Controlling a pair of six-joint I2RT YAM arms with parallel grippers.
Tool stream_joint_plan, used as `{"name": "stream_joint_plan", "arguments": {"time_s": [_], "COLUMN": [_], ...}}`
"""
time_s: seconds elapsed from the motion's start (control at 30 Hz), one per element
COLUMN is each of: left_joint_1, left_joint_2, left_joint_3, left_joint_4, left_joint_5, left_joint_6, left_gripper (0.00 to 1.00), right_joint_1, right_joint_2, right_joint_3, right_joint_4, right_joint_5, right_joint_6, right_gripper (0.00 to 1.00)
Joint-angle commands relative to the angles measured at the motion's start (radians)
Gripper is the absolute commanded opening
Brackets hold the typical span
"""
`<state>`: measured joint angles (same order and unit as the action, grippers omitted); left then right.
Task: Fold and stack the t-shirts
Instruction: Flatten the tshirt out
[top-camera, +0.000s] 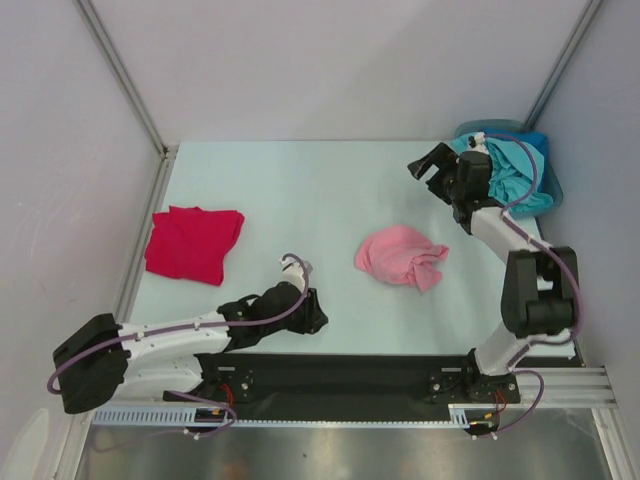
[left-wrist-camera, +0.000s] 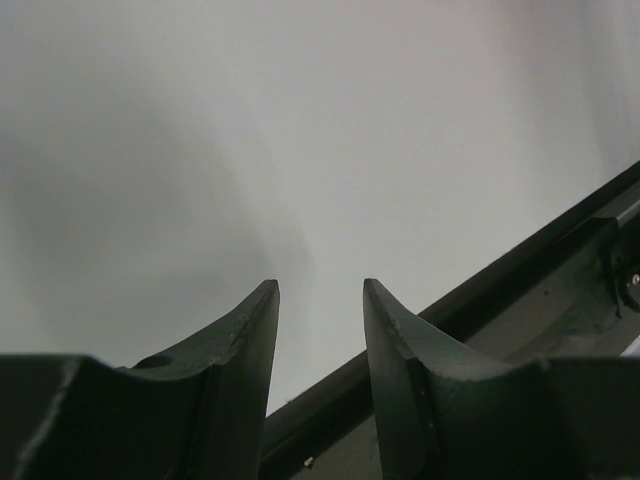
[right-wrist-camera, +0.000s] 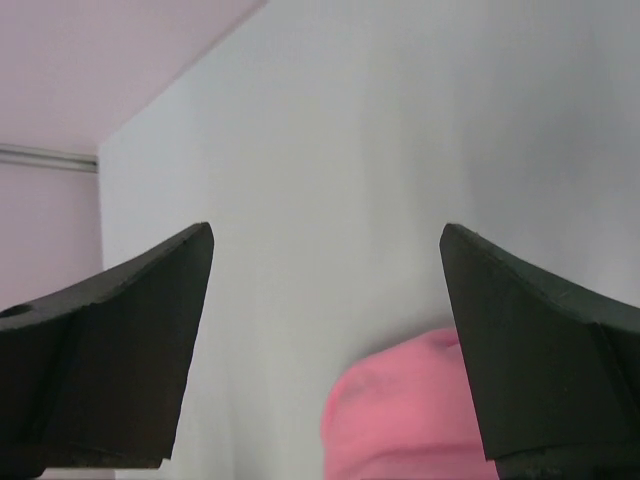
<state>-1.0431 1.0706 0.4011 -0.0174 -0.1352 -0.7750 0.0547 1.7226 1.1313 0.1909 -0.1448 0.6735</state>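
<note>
Lying crumpled on the table (top-camera: 300, 190), the pink shirt (top-camera: 400, 255) touched neither arm; the red shirt (top-camera: 195, 243) lay flatter, roughly folded, well to its left; a teal and blue heap (top-camera: 515, 170) sat beyond it to the right, at the far corner; the right gripper (top-camera: 432, 168) hung beyond the pink shirt, just beside the heap, jaws spread wide and empty; the left gripper (left-wrist-camera: 318, 290) sat low, nearer than the pink shirt and to its left, jaws partly apart with nothing between them
</note>
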Motion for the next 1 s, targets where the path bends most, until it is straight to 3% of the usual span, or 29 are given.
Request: {"name": "stream_joint_plan", "arguments": {"time_s": [0.0,0.23,0.47,0.67,0.97], "left_joint_1": [-0.006,-0.006,-0.006,-0.008,-0.011], "left_joint_2": [0.063,0.157,0.183,0.203,0.218], "left_joint_3": [0.096,0.211,0.159,0.122,0.122], "left_joint_4": [0.062,0.073,0.137,0.177,0.192], "left_joint_5": [-0.04,0.0,0.035,0.057,0.063], "left_joint_6": [0.049,0.075,0.048,0.023,0.016], "left_gripper": [0.45,0.45,0.45,0.45,0.45], "right_joint_1": [0.025,0.056,0.068,0.083,0.117], "right_joint_2": [-0.218,-0.535,-0.794,-0.885,-0.876], "right_joint_3": [-0.071,-0.32,-0.522,-0.645,-0.714], "right_joint_4": [-0.034,-0.051,-0.149,-0.185,-0.173], "right_joint_5": [0.112,0.12,0.084,0.05,0.016], "right_joint_6": [0.055,0.087,0.054,0.043,0.061], "right_gripper": [1.0,1.0,1.0,1.0,1.0]}}
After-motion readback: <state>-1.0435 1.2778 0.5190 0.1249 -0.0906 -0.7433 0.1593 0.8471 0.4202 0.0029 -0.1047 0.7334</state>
